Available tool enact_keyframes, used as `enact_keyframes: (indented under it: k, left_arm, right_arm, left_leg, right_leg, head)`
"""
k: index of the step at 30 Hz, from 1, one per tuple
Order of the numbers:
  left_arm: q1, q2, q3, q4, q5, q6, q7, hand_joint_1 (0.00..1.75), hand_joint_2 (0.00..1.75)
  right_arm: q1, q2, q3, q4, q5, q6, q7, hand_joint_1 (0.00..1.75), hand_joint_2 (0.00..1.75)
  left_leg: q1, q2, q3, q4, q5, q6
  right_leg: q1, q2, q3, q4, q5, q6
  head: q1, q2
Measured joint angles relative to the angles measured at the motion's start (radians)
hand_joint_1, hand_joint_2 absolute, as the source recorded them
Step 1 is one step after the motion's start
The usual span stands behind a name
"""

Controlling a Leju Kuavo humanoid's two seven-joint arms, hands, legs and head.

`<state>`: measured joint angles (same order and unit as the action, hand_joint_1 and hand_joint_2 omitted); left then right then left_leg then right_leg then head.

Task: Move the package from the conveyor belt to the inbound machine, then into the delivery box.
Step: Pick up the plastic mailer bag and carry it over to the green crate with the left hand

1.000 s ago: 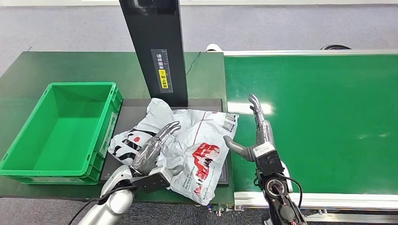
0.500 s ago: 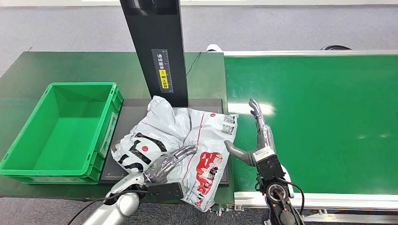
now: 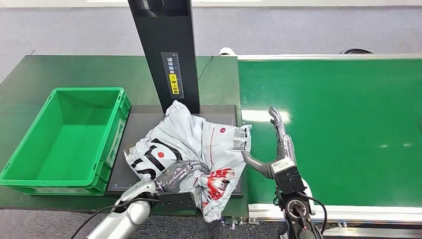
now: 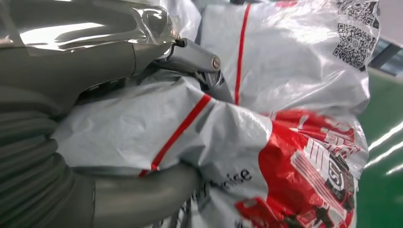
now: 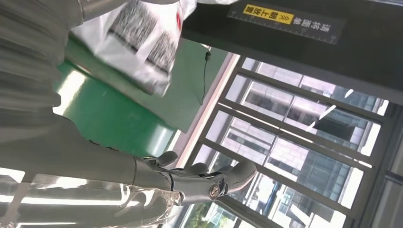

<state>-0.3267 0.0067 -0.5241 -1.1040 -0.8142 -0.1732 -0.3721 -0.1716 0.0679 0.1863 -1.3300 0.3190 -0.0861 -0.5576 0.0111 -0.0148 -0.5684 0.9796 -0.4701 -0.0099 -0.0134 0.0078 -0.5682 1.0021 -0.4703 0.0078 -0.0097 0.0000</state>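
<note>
While the package (image 3: 191, 152) lies crumpled on the dark platform of the inbound machine (image 3: 166, 50), just in front of its black upright column, the left hand (image 3: 180, 174) has drawn back toward the near edge and closed on the bag; a second ago its fingers lay flat and stretched over the plastic, now they curl into it. The left wrist view confirms a grip: the thumb passes under a fold and the darker fingers (image 4: 199, 59) press over the top, with the red-striped film bunched between them. The bag has been gathered a little toward the column's front, its printed labels facing up. The right hand (image 3: 276, 149) stays on the conveyor belt (image 3: 338, 124), just beside the package's corner, fingers straight and apart, holding nothing, though it has edged slightly away from the bag. By my judgement the machine stage is done and the lift toward the delivery box (image 3: 64, 137), which sits beside the platform on the bench (image 3: 74, 69), is about to start. Slippery film could slide out of a one-handed hold.
</note>
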Motion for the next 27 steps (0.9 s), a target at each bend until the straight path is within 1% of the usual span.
enact_keyframes:
  k: [4, 11, 14, 16, 19, 23, 25, 27]
  left_arm:
    - [-0.005, -0.003, 0.0, 0.0, -0.007, 0.035, -0.008, 1.75, 1.75]
    - [-0.009, -0.005, 0.0, 0.0, -0.01, 0.04, -0.009, 1.75, 1.75]
    - [-0.008, -0.006, 0.003, -0.002, -0.026, 0.083, -0.015, 1.75, 1.75]
    - [-0.004, -0.006, 0.009, -0.01, -0.046, 0.159, -0.034, 1.75, 1.75]
    - [0.011, -0.005, 0.031, -0.053, -0.047, 0.301, -0.095, 1.75, 1.75]
    - [0.044, -0.003, 0.069, -0.171, -0.075, 0.524, -0.176, 1.75, 1.75]
    - [0.065, 0.0, 0.08, -0.242, -0.138, 0.634, -0.189, 1.75, 1.75]
    - [0.087, 0.005, 0.084, -0.308, -0.202, 0.713, -0.188, 1.75, 1.75]
  right_arm:
    - [0.007, 0.0, -0.009, -0.015, 0.001, 0.002, 0.002, 0.0, 1.75]
    - [0.011, 0.0, -0.015, -0.025, 0.001, 0.003, 0.002, 0.0, 1.75]
    - [0.014, 0.0, -0.016, -0.029, 0.001, 0.005, 0.002, 0.0, 1.75]
    - [0.018, 0.0, -0.017, -0.034, 0.001, 0.009, 0.002, 0.0, 1.75]
    - [0.025, 0.0, -0.021, -0.044, 0.001, 0.01, 0.002, 0.0, 1.75]
    - [0.032, 0.0, -0.03, -0.056, 0.001, 0.011, 0.002, 0.0, 1.75]
    - [0.034, 0.0, -0.033, -0.058, 0.001, 0.011, 0.002, 0.0, 1.75]
    - [0.036, 0.0, -0.034, -0.059, 0.001, 0.011, 0.002, 0.0, 1.75]
  left_leg:
    - [0.0, 0.0, 0.0, 0.0, 0.0, 0.0]
    - [0.0, 0.0, 0.0, 0.0, 0.0, 0.0]
    - [0.0, 0.0, 0.0, 0.0, 0.0, 0.0]
    - [0.0, 0.0, 0.0, 0.0, 0.0, 0.0]
    - [0.0, 0.001, 0.0, 0.0, 0.0, 0.0]
    - [0.0, 0.001, -0.001, 0.0, 0.0, 0.0]
    - [0.0, 0.001, -0.001, 0.0, 0.0, 0.0]
    - [0.0, 0.001, -0.001, 0.0, 0.0, 0.0]
  right_leg:
    - [0.0, 0.0, 0.0, 0.0, 0.0, 0.0]
    - [0.0, 0.0, 0.0, 0.0, 0.0, 0.0]
    - [0.0, 0.0, 0.0, 0.0, 0.0, 0.0]
    - [0.0, 0.0, -0.001, 0.0, 0.0, 0.0]
    - [0.0, 0.0, -0.001, 0.0, 0.0, 0.0]
    - [0.0, 0.0, -0.002, 0.0, 0.0, 0.0]
    - [0.0, 0.0, -0.002, 0.0, 0.0, 0.0]
    - [0.0, 0.0, -0.002, 0.0, 0.0, 0.0]
  head:
    - [0.0, 0.0]
    - [0.0, 0.0]
    - [0.0, 0.0]
    - [0.0, 0.0]
    - [0.0, 0.0]
    - [0.0, 0.0]
    - [0.0, 0.0]
    - [0.0, 0.0]
